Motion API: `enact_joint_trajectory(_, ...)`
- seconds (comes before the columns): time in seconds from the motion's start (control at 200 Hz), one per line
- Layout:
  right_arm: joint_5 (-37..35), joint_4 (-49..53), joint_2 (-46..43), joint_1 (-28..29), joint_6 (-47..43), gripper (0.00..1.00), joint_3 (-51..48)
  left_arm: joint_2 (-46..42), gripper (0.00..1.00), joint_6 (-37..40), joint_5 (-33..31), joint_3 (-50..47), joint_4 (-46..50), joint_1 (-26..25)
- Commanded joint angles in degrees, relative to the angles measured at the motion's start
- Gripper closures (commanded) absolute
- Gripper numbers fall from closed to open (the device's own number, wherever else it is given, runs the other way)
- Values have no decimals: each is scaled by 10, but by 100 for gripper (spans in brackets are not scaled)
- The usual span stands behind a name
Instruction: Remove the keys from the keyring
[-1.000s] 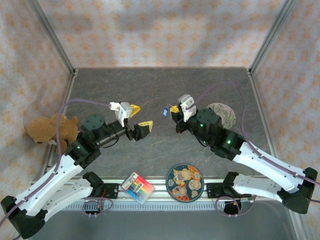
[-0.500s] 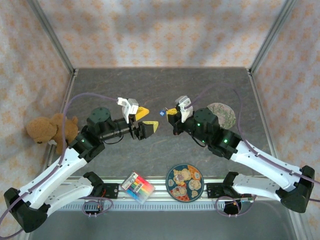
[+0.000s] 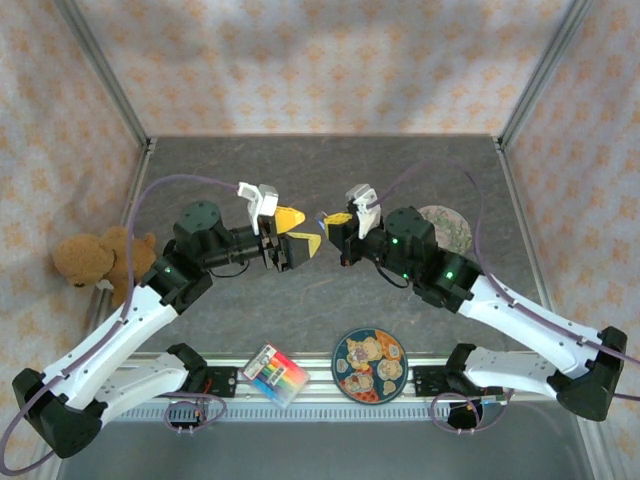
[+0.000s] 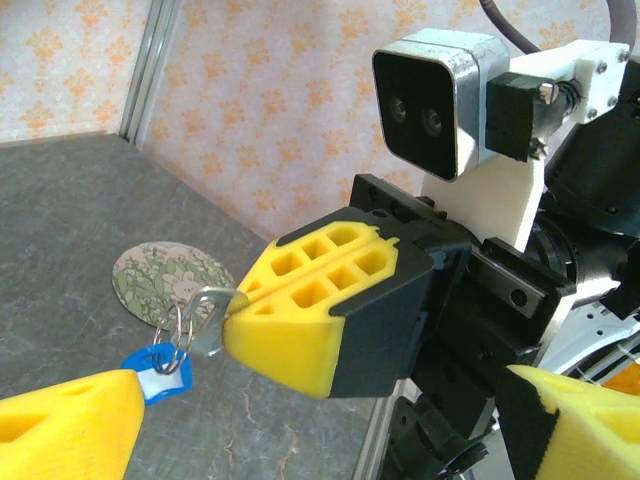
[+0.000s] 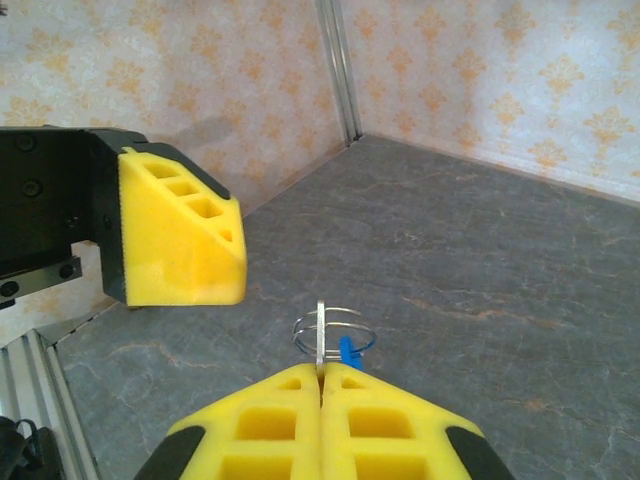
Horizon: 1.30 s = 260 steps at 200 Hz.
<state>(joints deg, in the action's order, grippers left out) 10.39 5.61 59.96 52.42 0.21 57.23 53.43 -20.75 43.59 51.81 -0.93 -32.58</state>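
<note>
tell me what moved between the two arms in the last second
The open left pincer moved right, closing in on the right pincer, which edged slightly left. The right pincer stayed shut on the key, the keyring hanging from it; nothing was taken or let go. The teddy bear, plate and crayon box stayed put.

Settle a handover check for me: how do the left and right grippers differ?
The left gripper is open; the right gripper is shut. The left gripper holds nothing; the right gripper pinches the key, keyring dangling. Both have yellow fingers and hover above the table.
</note>
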Motion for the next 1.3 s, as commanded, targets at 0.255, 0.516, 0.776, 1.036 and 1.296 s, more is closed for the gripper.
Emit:
enact_joint_trajectory(0.255, 27, -9, 11, -3, 18, 100, 27, 14, 13, -7, 29, 26, -11, 3)
enact_joint_trajectory(0.516, 27, -9, 19, -3, 19, 100, 35, 17, 17, -11, 34, 25, -11, 3)
enact_joint_trajectory(0.776, 27, -14, 22, -3, 22, 100, 39, 18, 20, -11, 35, 26, -6, 3)
enact_joint_trajectory(1.036, 28, -10, 25, -4, 21, 100, 43, 15, 23, -8, 28, 29, -3, 3)
enact_joint_trajectory(1.296, 27, -5, 17, -3, 19, 100, 39, -17, 18, 46, -26, 46, 63, 7)
